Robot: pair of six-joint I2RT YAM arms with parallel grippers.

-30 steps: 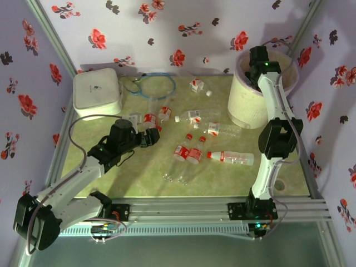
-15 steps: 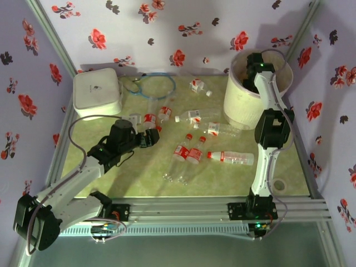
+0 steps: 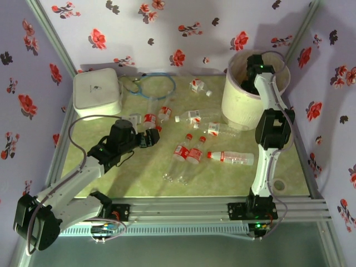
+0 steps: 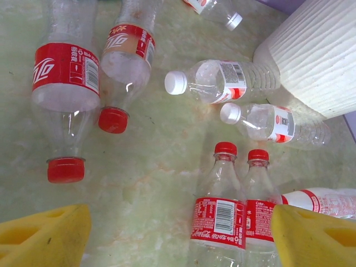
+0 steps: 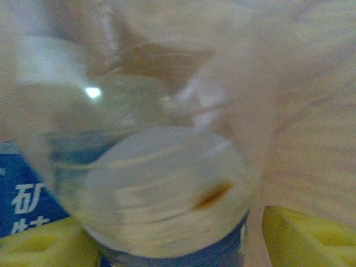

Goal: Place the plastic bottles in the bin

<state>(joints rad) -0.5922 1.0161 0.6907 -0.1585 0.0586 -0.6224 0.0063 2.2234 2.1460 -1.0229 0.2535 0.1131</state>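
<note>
The right fingers flank a blue-labelled bottle of clear plastic; the wrist view is too blurred to tell whether they are clenched on it or released. A round end of it faces the lens, so its long axis runs away from the camera. It sits down inside the bin, a tall cream ribbed tub at 1 o'clock on the worktop. The left fingers are spread with nothing between them, above the worktop at about 9 o'clock. Beyond them the other bottles lie flat: a red-capped pair side by side with necks toward 12, two white-capped ones with caps toward 9 just beside the bin wall, and two red-labelled ones with caps toward 6. From above, one more lies along the 9–3 line, its cap at 9.
</note>
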